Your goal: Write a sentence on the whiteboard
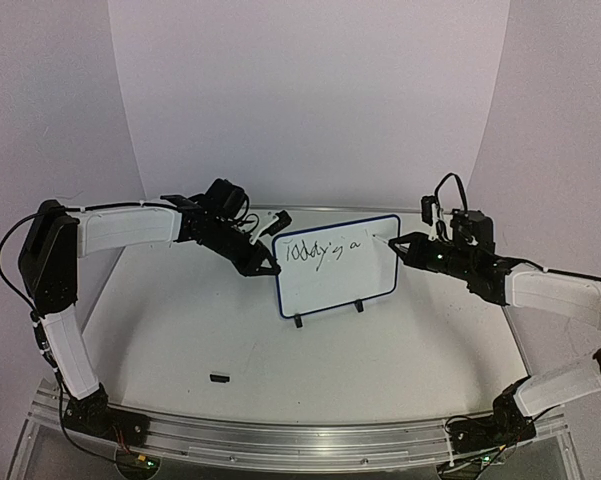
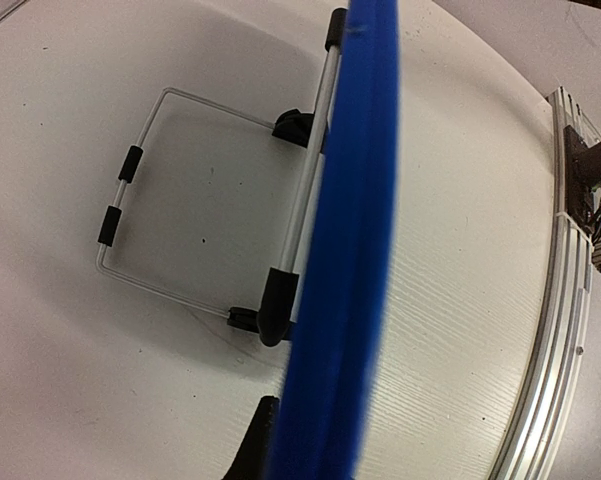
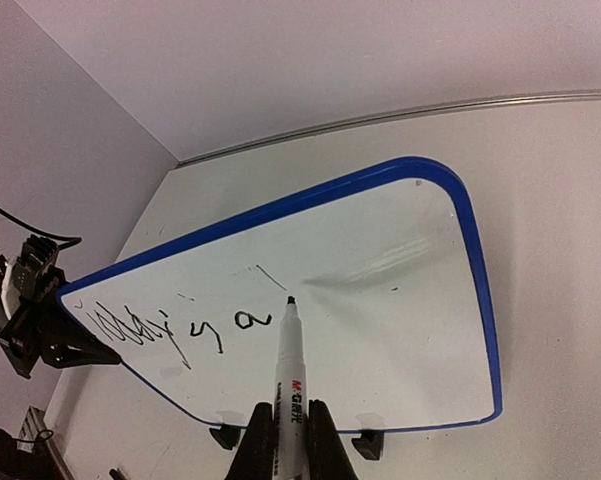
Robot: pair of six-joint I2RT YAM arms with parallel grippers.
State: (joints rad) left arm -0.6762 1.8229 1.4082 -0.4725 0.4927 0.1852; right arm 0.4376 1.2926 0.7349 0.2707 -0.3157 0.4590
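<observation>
The white-and-black left arm (image 1: pixel 125 228) reaches forward, and its black two-finger left gripper (image 1: pixel 264 266) is clamped on the left rim of the blue-rimmed whiteboard (image 1: pixel 340 278). The right gripper (image 3: pixel 291 410) pinches a black-and-white marker pen (image 3: pixel 286 345), whose tip projects beyond its fingers.

The white surface (image 1: pixel 180 320) carries the whiteboard (image 1: pixel 337 262), which stands on two black feet (image 1: pixel 298 321) with a wire stand (image 2: pixel 130 163) behind it. A small black piece (image 1: pixel 219 377), too small to identify, lies well apart, nearer the aluminium rail (image 1: pixel 280 437).

white table (image 1: pixel 180 320); small black piece (image 1: pixel 219 377) lying on it; metal rail (image 1: pixel 300 438) along near edge
</observation>
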